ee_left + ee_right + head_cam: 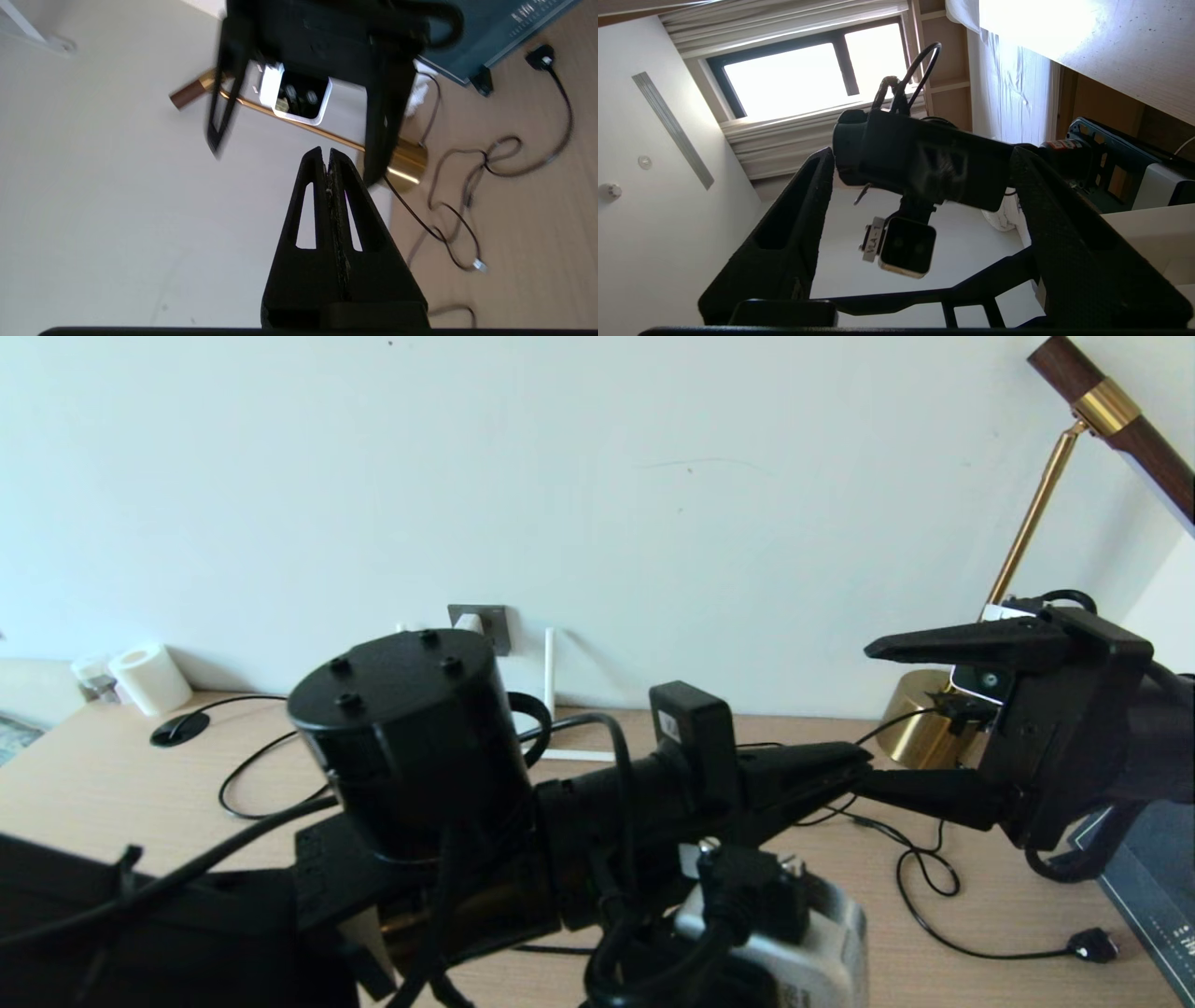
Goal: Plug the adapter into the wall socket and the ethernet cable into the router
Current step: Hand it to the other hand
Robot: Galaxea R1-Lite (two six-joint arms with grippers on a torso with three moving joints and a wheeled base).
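The dark grey wall socket [492, 623] is on the wall behind the desk. The white adapter [470, 621] sits against its plate, partly hidden by my left arm. Of the router only one white antenna [549, 674] and a strip of its white edge [568, 755] show. A black cable [245, 775] loops across the desk on the left. Its end is hidden, so I cannot tell if it is the ethernet cable. My left gripper [864, 761] [325, 154] reaches right, shut and empty. My right gripper [861, 717] [920, 156] faces it, open and empty, its fingers on either side of the left tip.
A brass lamp [920, 721] stands at the back right. A dark blue box [1153, 887] lies at the right edge. Thin black cords [920, 873] trail over the desk to a small plug [1092, 945]. A white roll [149, 678] and a cable grommet [178, 730] are at the back left.
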